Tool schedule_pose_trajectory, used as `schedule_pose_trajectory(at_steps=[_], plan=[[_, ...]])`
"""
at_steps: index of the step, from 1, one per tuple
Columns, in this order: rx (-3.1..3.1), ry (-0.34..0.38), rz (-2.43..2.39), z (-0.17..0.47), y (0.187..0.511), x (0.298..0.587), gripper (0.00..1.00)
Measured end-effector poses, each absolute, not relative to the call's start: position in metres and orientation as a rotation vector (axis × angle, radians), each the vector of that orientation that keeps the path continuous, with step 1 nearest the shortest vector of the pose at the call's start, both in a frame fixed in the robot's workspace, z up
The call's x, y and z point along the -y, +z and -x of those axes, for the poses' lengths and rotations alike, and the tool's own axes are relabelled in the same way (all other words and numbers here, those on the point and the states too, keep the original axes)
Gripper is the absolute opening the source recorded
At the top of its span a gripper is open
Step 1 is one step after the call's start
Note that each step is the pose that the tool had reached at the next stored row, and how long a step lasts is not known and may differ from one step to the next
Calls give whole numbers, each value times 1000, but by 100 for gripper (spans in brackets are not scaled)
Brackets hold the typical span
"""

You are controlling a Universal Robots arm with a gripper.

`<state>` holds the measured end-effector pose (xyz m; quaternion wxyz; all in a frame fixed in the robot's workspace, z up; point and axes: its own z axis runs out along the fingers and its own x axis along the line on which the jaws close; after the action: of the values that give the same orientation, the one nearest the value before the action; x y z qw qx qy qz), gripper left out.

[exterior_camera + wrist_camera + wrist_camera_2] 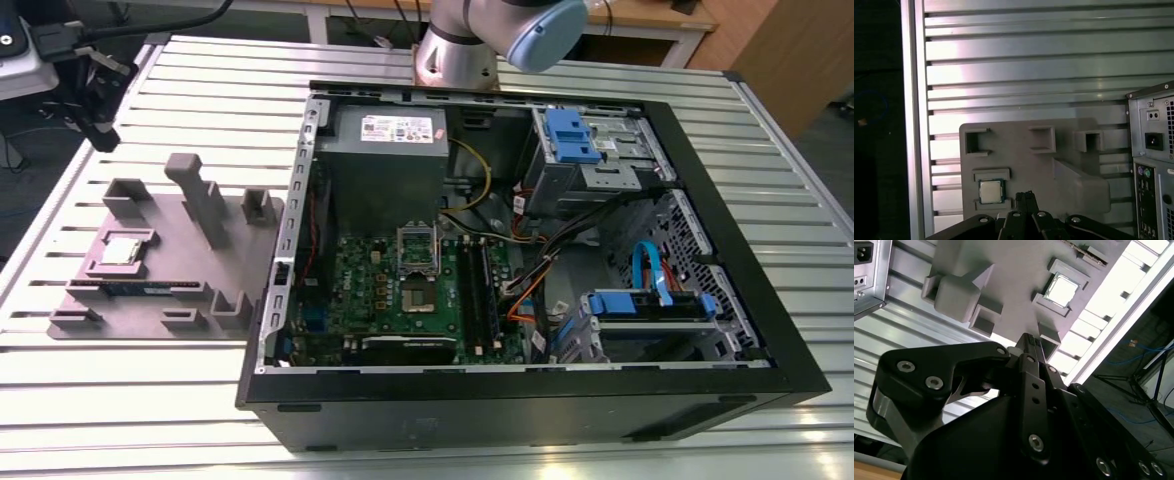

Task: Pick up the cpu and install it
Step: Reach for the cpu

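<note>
The cpu [123, 250] is a small silver square lying in a recess of the grey fixture plate [160, 300], on the exterior view's left beside the computer case. Both wrist views look down on it from well above: cpu [1061, 290], cpu [991, 191]. My gripper [1029, 342] hangs over the plate with its black fingers pressed together and nothing between them. In the first wrist view the gripper [1025, 196] sits just beside the cpu, well above it. The green motherboard [387, 290] lies inside the open case, its dark square socket [424, 297] uncovered.
The open black computer case [534, 250] holds a grey power supply [387, 135], blue drive brackets [567, 130] and loose cables [534, 240]. Tall grey posts [200, 195] rise from the fixture plate. The arm's joint [514, 30] stands behind the case on the slatted metal table [134, 400].
</note>
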<state>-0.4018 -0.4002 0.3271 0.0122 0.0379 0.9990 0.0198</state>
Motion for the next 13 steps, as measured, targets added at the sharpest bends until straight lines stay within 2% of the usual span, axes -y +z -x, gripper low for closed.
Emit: schedule_pose_trajectory(at_steps=[13], plan=[[-3132,61,-119,403,304,408,11]])
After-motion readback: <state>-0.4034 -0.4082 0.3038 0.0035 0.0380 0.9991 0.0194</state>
